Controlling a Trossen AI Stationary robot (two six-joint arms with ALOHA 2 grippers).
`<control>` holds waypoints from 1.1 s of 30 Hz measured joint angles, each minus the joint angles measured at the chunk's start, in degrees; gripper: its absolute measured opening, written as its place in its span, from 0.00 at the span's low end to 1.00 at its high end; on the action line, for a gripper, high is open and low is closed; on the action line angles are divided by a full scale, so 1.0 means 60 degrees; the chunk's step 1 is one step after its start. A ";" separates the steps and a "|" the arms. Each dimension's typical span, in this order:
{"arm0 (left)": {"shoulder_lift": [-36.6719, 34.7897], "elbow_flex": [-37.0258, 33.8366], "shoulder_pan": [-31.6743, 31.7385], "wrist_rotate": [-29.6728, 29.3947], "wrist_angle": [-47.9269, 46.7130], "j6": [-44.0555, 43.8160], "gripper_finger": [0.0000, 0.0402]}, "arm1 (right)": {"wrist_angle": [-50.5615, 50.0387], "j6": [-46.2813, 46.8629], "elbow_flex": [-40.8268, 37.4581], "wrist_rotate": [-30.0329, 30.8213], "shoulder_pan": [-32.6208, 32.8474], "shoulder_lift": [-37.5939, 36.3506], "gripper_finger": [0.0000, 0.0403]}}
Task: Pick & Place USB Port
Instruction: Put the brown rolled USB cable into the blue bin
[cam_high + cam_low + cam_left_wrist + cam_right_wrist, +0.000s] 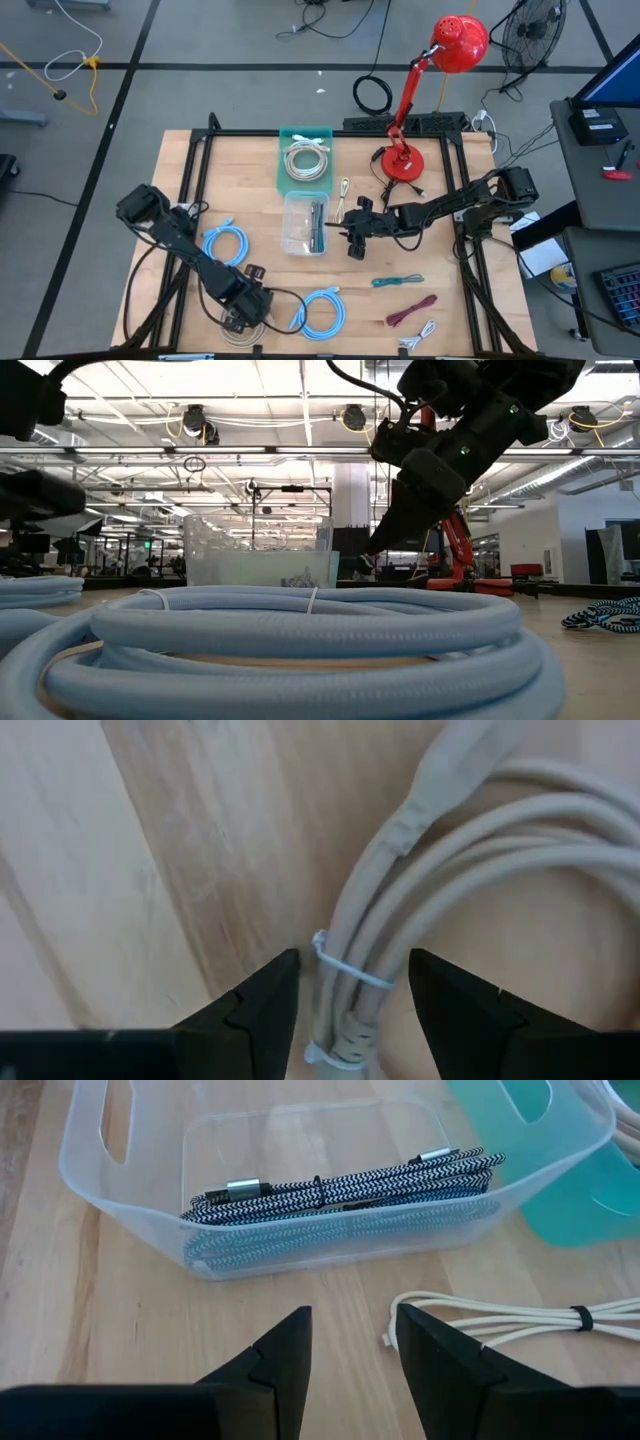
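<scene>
A grey coiled cable (420, 910) is seen in the left wrist view, its bundled strands running from the lower centre of the frame up toward the upper right, where a moulded plug end points to the top right. A thin tie (345, 970) is wrapped around the bundle. The left gripper (350, 995) is set astride that tied section, the jaws partly open with a finger on either side and neither finger seen pressing on the cable. In the high view this gripper (240, 305) is placed at the lower left of the wooden table (450, 320), over the same coil.

The right gripper (350, 1345) is held partly open and empty, just beside the clear bin (90, 1170). Black-and-white and teal braided USB cables (340, 1205) are laid lengthwise in the bin, their metal plugs pointing to the frame's left and upper right. A white cable (500, 1325) is stretched on the wood near the right gripper's fingers, not touching them. A teal bin (305, 155) is placed above the clear one in the high view.

No readable writing or brand can be made out.
</scene>
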 joint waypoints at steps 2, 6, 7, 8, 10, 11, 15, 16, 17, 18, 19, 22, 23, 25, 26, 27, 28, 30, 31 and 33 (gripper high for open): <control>-0.0070 -0.0333 0.0024 0.0124 0.0434 -0.0142 0.48 | -0.0002 -0.0009 0.0000 0.0000 0.0000 0.0000 0.35; -0.0081 -0.0671 0.0048 -0.0008 0.0514 -0.0476 0.39 | -0.0007 -0.0012 0.0000 0.0000 0.0000 0.0000 0.35; -0.0077 -0.0671 0.0073 -0.0140 0.0501 -0.0542 0.35 | -0.0002 -0.0012 0.0000 0.0000 0.0000 0.0000 0.35; -0.0085 -0.0675 0.0121 -0.0236 0.0513 -0.0554 0.31 | -0.0004 -0.0012 0.0000 0.0000 0.0000 0.0000 0.35; -0.0133 -0.0682 0.0231 -0.0252 0.0559 -0.0537 0.20 | 0.0000 0.0010 0.0000 0.0000 0.0000 0.0000 0.35; -0.0178 -0.0689 0.0274 -0.0254 0.0548 -0.0546 0.15 | 0.0000 0.0010 0.0000 0.0000 0.0000 0.0000 0.35; -0.0579 -0.0736 0.0488 -0.0339 0.0194 -0.0904 0.11 | -0.0001 0.0013 0.0000 -0.0012 0.0000 0.0000 0.35; -0.0730 -0.0736 0.0541 -0.0502 -0.0097 -0.1080 0.11 | -0.0003 0.0013 0.0000 -0.0022 0.0000 0.0000 0.35; -0.0931 -0.0700 0.0591 -0.0681 -0.0452 -0.1250 0.11 | 0.0000 0.0013 0.0000 -0.0025 0.0000 0.0000 0.35; -0.1196 -0.0585 0.0602 -0.0895 -0.0922 -0.1412 0.11 | -0.0003 0.0013 0.0000 -0.0025 0.0000 0.0000 0.35; -0.1488 -0.0439 0.0583 -0.1275 -0.1414 -0.1595 0.11 | -0.0004 0.0013 0.0000 -0.0025 0.0000 0.0000 0.35; -0.2277 0.0113 0.0631 -0.2544 -0.2909 -0.1972 0.11 | -0.0003 0.0013 -0.0001 -0.0025 0.0000 0.0000 0.35; -0.2536 0.0301 0.0719 -0.3192 -0.3391 -0.2047 0.11 | -0.0002 0.0013 0.0000 -0.0025 0.0000 0.0000 0.35; -0.3031 0.0714 0.0952 -0.4770 -0.4100 -0.2146 0.11 | -0.0003 0.0014 -0.0004 -0.0026 0.0000 0.0000 0.35; -0.3265 0.0899 0.1107 -0.5484 -0.4263 -0.2203 0.11 | 0.0004 0.0013 0.0000 -0.0029 0.0000 0.0000 0.35; -0.3466 0.1104 0.1302 -0.6134 -0.4387 -0.2241 0.11 | 0.0000 0.0017 0.0000 -0.0029 0.0000 0.0000 0.35; -0.3623 0.1278 0.1542 -0.6653 -0.4521 -0.2224 0.11 | 0.0000 0.0017 -0.0002 -0.0029 0.0000 0.0000 0.35; -0.3868 0.1581 0.2212 -0.7366 -0.4575 -0.1833 0.11 | 0.0003 0.0017 -0.0004 -0.0026 0.0000 0.0000 0.35; -0.3975 0.1716 0.2580 -0.7688 -0.4563 -0.1559 0.11 | 0.0000 0.0017 -0.0004 -0.0029 0.0000 0.0000 0.35; -0.4096 0.2033 0.3421 -0.8366 -0.4525 -0.0966 0.11 | 0.0003 0.0017 -0.0002 -0.0028 0.0000 0.0000 0.35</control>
